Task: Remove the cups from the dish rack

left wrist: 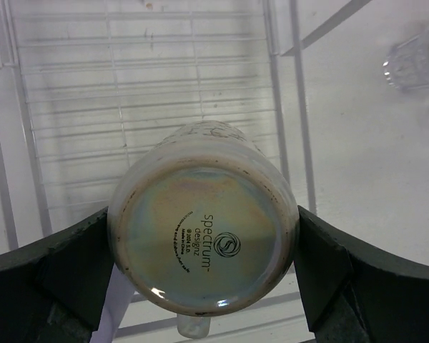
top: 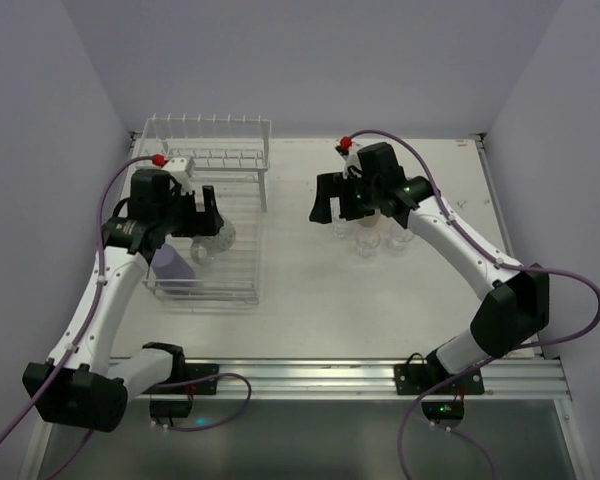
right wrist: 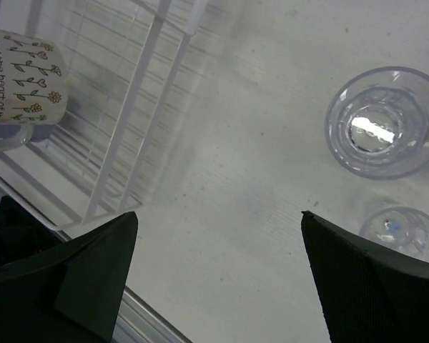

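Upturned mug closest to the lens in the left wrist view: glazed base with maker's stamp facing up, handle stub poking out at the bottom edge. Left fingers press against its wall on both sides, gripping it across the body rather than by the handle, likely because the round wall gives two flat contact lines. The mug sits over the wire floor of the dish rack; can't tell whether it has cleared the wire. It is held at a tilt, base towards the lens. A lavender cup lies in the same basket, just beside the left arm, not yet taken out. Moving right, bare table separates the rack from the drop-off spot. Right fingers are spread wide with nothing between them, hanging above the table. Just beyond them stand three clear glasses, upright and near each other, grouped well apart from the rack. Judgement: unloading is partway done, with the mug next to go.
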Robot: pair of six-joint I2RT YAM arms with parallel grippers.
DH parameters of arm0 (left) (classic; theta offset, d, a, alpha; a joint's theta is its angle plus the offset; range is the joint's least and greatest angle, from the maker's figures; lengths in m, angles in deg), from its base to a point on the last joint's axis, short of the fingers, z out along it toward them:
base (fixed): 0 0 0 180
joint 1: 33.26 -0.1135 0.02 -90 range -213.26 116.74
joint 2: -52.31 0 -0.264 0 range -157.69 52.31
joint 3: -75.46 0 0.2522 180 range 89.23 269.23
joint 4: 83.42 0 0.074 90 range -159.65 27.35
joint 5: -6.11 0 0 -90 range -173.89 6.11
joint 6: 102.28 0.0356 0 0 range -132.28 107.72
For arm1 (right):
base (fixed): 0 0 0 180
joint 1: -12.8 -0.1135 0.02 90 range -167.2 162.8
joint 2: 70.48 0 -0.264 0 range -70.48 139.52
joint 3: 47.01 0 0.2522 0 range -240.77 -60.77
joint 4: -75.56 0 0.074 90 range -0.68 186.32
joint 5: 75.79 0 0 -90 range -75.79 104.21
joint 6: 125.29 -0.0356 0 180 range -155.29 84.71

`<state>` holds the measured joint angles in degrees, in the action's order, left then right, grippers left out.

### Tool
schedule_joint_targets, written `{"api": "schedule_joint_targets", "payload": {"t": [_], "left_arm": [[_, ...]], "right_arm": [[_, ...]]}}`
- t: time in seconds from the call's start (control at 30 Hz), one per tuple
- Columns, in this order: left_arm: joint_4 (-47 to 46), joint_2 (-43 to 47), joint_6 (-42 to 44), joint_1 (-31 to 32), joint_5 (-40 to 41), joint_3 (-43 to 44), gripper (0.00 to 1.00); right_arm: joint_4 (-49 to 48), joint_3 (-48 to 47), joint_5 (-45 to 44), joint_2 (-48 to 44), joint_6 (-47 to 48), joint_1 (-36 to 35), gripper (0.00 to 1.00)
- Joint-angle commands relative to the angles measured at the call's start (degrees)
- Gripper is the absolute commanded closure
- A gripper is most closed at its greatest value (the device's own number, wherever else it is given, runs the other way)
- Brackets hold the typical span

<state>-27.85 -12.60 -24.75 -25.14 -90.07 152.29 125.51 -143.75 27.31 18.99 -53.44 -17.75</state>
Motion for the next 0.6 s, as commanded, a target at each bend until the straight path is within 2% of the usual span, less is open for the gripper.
{"api": "schedule_joint_targets", "payload": {"t": [0.0,0.03,0.13,0.2,0.33,0.5,0.53,0.57], "left_arm": [[-3.13,6.70,-2.64,-0.39,-8.66,5.14,1.00],[-3.30,7.50,-3.52,-0.39,-9.37,5.05,1.00],[-4.27,10.32,-4.66,-0.39,-12.63,4.70,1.00],[-5.40,12.16,-5.11,-0.39,-14.99,4.00,1.00],[-11.20,16.20,-7.21,-0.39,-21.24,1.27,1.00],[-21.02,19.90,-11.60,-0.39,-30.62,-3.37,1.00],[-23.15,20.34,-13.96,-0.39,-31.96,-4.35,1.00],[-25.26,20.87,-15.38,-0.39,-33.45,-5.40,1.00]], "right_arm": [[-10.67,6.33,9.65,-5.35,-3.29,0.57,0.02],[-12.87,7.04,10.53,-6.75,-4.77,0.57,0.09],[-14.73,7.92,13.86,-7.03,-7.07,0.57,0.17],[-16.14,8.27,20.36,-6.77,-8.47,0.57,0.16],[-26.49,12.13,32.93,-6.77,-16.81,0.58,0.13],[-50.73,19.23,44.54,-5.72,-29.54,0.66,0.13],[-60.17,20.56,47.25,-5.45,-35.23,0.66,0.13],[-64.62,22.93,48.67,-5.27,-37.90,0.66,0.13]]}}
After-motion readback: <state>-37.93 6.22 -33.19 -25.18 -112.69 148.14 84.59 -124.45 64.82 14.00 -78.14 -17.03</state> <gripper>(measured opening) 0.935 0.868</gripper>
